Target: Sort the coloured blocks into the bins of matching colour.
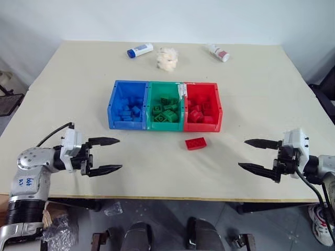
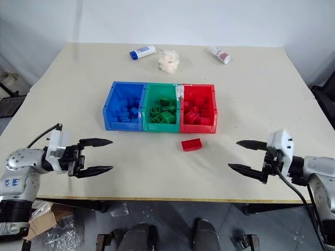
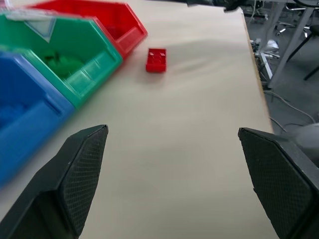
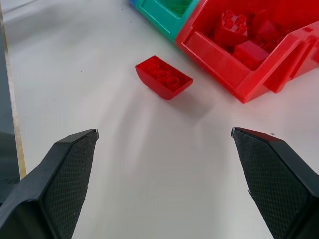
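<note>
One red block left out on the desk

Left gripper (image 1: 112, 155) hovers with jaws wide, empty. The bins (image 1: 165, 106), blue, green, red, hold seemingly matching blocks. A red block (image 1: 195, 143) lies just before the red bin. Right gripper (image 1: 252, 155): jaws wide, empty.

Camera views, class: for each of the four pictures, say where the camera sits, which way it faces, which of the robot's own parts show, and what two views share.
Left eye view: on the head, looking forward and down at the beige table; both open grippers show, left gripper, right gripper.
Right eye view: beside it, same scene, both arms.
Left wrist view: faces across the table towards the three joined plastic bins; its two black fingers.
Right wrist view: faces the bins' red end; its own fingers.
Shared: every view shows the loose red studded plastic brick.
</note>
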{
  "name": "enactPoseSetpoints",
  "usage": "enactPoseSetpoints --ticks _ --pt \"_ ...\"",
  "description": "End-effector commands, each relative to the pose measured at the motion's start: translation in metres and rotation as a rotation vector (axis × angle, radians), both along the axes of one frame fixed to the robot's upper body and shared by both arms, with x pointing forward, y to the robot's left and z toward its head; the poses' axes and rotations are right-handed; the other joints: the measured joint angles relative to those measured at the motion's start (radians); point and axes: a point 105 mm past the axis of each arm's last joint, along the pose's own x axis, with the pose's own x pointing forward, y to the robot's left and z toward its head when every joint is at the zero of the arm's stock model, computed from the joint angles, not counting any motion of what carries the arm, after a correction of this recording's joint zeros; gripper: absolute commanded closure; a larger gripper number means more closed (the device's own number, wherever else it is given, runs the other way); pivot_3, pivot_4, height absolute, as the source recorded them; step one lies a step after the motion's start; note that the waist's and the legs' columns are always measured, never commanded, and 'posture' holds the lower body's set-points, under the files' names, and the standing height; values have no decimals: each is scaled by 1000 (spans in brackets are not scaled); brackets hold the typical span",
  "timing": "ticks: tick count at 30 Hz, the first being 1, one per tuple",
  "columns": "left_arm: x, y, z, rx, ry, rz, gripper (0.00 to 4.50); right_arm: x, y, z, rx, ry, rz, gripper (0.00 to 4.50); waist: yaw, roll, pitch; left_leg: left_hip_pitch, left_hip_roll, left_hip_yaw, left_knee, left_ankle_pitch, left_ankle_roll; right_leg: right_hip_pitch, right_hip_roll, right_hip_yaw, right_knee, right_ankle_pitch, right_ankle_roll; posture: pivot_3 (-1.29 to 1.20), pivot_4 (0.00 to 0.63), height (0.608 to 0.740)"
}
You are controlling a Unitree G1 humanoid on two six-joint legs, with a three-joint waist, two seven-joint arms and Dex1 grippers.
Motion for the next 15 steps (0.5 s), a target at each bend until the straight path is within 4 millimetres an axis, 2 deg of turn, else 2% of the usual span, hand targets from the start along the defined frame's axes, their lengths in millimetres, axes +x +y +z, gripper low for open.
enactPoseSetpoints --ticks 1,5,11,15 --pt "-8 -1 7 -22 -21 -22 56 3 7 5 -9 -19 16 0 -3 0 0 0 0 0 0 0 0 0 0 0 0 0 0 0 150 740" --pt "-7 -9 7 -46 -27 -26 56 11 26 -5 -2 4 27 0 -10 0 0 0 0 0 0 0 0 0 0 0 0 0 0 0 150 740" --pt "-9 -24 -2 -81 -20 -51 56 38 66 -26 47 12 22 0 -16 0 0 0 0 1 0 0 0 0 0 0 1 0 0 0 150 740" --pt "-11 -32 -1 -105 -30 -58 56 50 81 -35 63 4 34 0 -14 0 0 0 0 1 0 0 0 -1 0 0 1 0 0 0 150 740"
